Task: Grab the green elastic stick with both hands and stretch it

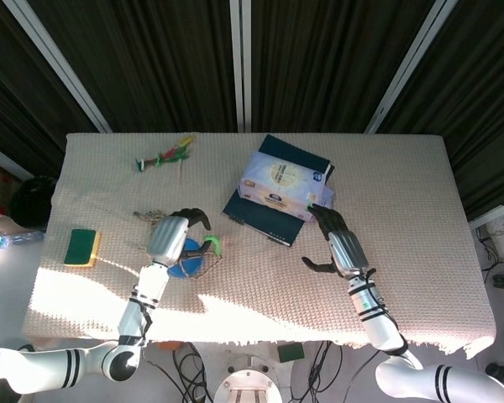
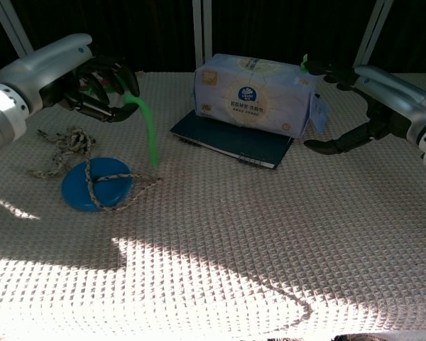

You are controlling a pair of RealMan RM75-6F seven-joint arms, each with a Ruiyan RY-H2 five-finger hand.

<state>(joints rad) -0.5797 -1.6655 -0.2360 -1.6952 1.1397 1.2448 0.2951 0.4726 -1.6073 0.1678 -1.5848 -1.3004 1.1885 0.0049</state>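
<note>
Waffle-weave cloth (image 1: 403, 201), pale beige, covers the surface from edge to edge, and we see a hard band of sunlight falling across its near side. Behind it hang dark pleated curtains (image 1: 168, 59) crossed by white frame bars.

Our left hand (image 2: 92, 82) is raised above the cloth with the green elastic stick (image 2: 148, 131) hanging over its thumb tip, its fingers apart from it; the rest of the stick droops from the thumb toward the cloth, its free tip hanging just beside the blue disc (image 2: 96, 188). A braided rope (image 2: 71, 145) lies over that disc and trails off to the left.

Our right hand (image 2: 358, 117) is released, fingers apart and holding nothing, hovering near the right end of the tissue pack (image 2: 252, 96). That pack rests on a dark notebook (image 2: 231, 142) near the middle of the surface.

From the head view we also pick out a yellow-and-green sponge (image 1: 83, 247) near the left edge and a feathered shuttlecock (image 1: 163, 156) toward the far left corner, well apart from both hands.
</note>
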